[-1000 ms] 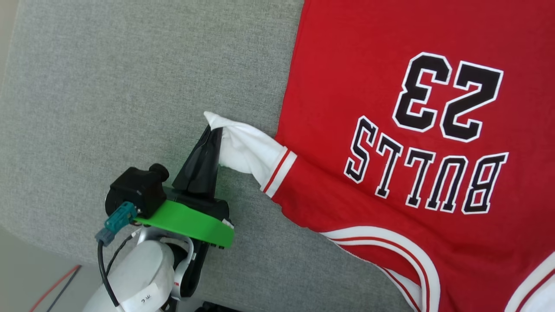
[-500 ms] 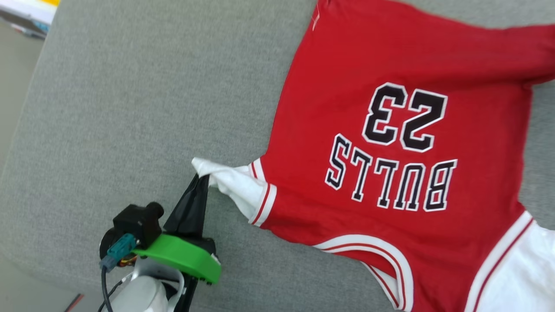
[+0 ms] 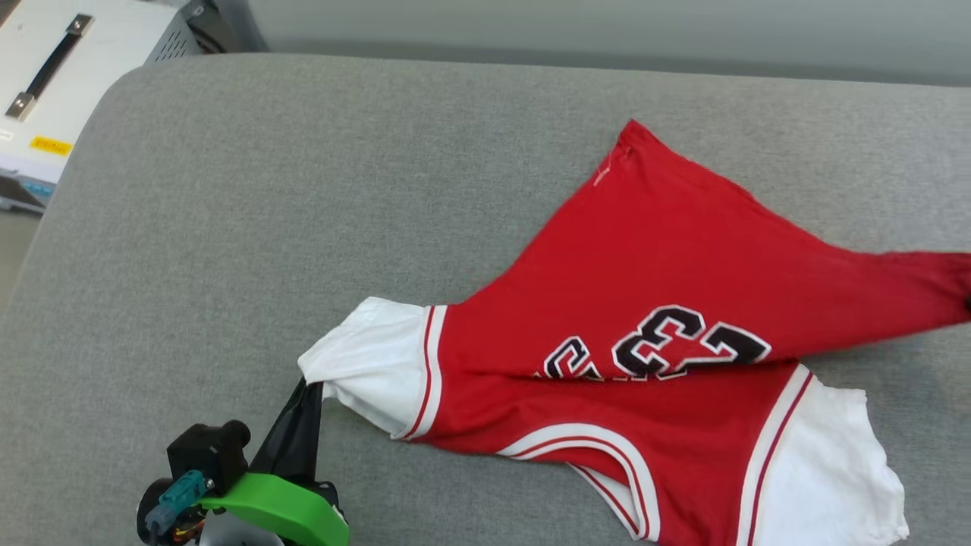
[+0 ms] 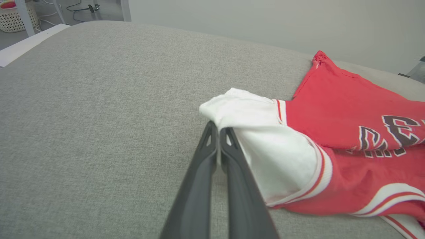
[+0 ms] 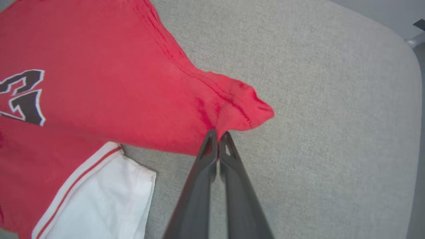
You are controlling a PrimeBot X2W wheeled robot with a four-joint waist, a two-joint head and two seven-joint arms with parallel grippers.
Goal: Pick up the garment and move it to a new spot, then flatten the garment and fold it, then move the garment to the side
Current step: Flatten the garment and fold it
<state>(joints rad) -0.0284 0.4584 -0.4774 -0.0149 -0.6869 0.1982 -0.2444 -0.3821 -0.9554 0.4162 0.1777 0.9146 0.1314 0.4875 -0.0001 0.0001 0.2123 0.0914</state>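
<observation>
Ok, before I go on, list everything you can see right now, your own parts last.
garment: one, red with white sleeves and a black 23 print, rumpled and partly folded over itself on the right half of the padded surface
padded surface: one, grey fabric, under the garment
case: one, white with a black handle and a yellow label, beyond the padded surface's far left corner
basket: one, whitish woven, on the floor at the top left of the left wrist view
left gripper: one, dark fingers, shut on the edge of the garment's white sleeve
right gripper: one, dark fingers, shut on a red corner of the garment
</observation>
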